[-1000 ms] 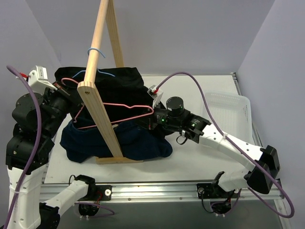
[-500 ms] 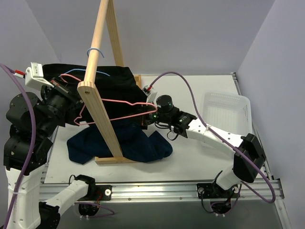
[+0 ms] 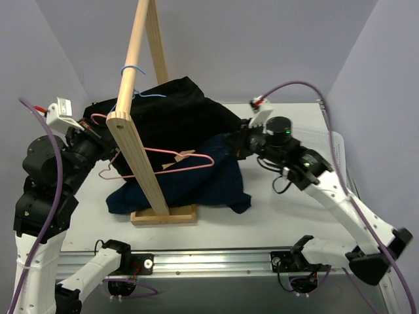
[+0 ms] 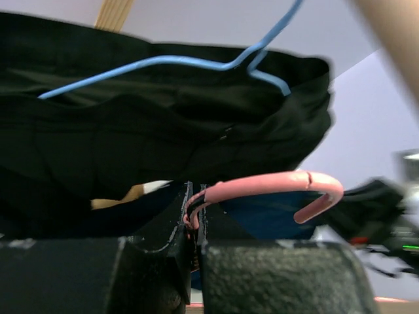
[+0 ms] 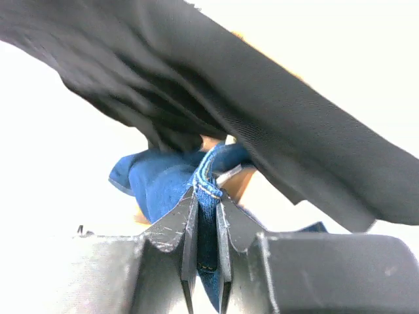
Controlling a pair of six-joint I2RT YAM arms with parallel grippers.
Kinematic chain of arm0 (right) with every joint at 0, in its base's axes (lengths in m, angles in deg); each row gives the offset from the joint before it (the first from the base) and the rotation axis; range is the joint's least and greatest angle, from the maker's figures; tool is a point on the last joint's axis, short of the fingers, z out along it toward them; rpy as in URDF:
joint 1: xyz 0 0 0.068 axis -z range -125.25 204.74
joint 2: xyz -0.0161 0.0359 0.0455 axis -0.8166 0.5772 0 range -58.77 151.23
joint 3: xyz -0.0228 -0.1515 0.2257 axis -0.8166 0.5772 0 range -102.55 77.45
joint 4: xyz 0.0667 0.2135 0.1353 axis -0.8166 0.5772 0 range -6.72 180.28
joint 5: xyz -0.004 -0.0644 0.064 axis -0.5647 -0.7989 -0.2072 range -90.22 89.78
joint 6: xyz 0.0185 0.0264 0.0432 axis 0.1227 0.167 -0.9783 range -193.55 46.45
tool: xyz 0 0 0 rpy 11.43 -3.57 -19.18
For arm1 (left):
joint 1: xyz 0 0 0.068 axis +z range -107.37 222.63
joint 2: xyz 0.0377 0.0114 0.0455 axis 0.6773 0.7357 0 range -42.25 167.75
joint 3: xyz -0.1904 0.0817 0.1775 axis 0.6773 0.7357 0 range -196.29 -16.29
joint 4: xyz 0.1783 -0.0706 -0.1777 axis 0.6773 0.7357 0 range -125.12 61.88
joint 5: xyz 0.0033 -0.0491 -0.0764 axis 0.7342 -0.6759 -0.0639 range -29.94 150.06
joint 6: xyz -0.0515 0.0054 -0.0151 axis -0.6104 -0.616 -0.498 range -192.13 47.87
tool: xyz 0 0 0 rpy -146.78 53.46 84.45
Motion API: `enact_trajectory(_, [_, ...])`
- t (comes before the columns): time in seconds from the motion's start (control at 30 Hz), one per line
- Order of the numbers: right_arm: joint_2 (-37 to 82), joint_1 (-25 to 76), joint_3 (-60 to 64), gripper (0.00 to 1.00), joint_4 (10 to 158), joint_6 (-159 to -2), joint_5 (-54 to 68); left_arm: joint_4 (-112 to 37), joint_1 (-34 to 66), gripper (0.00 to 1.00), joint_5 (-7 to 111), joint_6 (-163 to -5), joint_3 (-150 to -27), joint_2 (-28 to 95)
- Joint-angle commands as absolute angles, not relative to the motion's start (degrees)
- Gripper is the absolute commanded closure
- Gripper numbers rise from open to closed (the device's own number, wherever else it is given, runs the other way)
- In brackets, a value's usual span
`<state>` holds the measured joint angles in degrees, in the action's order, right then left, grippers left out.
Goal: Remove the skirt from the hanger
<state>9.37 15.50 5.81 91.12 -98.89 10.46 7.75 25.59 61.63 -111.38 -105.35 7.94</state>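
A pink wire hanger (image 3: 180,165) lies across a blue denim skirt (image 3: 196,183) beside the wooden rack. My left gripper (image 3: 97,133) is shut on the hanger's neck, just below the hook (image 4: 275,186); in the left wrist view the jaws (image 4: 195,216) pinch the wire. My right gripper (image 3: 237,140) is shut on the skirt's stitched waistband (image 5: 211,171) and holds that edge lifted to the right of the hanger. The rest of the skirt droops to the table. The hanger's right end shows bare above the cloth. I cannot tell whether any cloth still hangs on the wire.
A black garment (image 3: 177,108) on a blue hanger (image 3: 141,96) hangs from the wooden A-frame rack (image 3: 134,154), right above both grippers. The rack's base (image 3: 163,216) stands on the table. A white basket (image 3: 335,140) sits behind the right arm at the right.
My right gripper has moved up and to the right with the skirt's waistband, stretching the skirt away from the hanger. The left gripper has stayed about in place with the pink hanger, and the black garment has swung.
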Motion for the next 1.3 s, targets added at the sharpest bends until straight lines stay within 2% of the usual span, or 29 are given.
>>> enact_trajectory(0.0, [2.7,18.7,-2.8,1.0,99.6,-94.8,7.4,5.1,26.0,0.98,61.9,-109.1,-101.9,7.7])
enact_trajectory(0.2, [1.5,18.8,-16.9,1.0,109.6,-92.0,-3.9,4.4,26.0,0.98,62.2,-108.3,-98.9,7.7])
enact_trajectory(0.57, [4.5,18.9,-33.5,1.0,106.3,-81.1,-26.2,6.4,26.0,0.98,63.2,-105.0,-97.6,7.4])
enact_trajectory(0.7, [9.4,18.9,-44.3,1.0,106.0,-74.8,-33.9,5.6,26.0,0.98,63.1,-104.7,-96.4,7.6])
enact_trajectory(0.87, [12.9,18.7,-48.3,1.0,98.1,-65.0,-42.7,4.4,26.0,0.98,62.8,-104.5,-94.7,8.1])
enact_trajectory(1.1, [18.4,18.5,-55.8,1.0,88.0,-53.2,-46.8,2.9,26.0,0.98,62.1,-104.2,-92.4,9.9])
enact_trajectory(1.27, [18.7,18.5,-50.7,1.0,79.1,-44.9,-50.4,2.4,26.0,0.98,62.0,-103.3,-92.4,11.1])
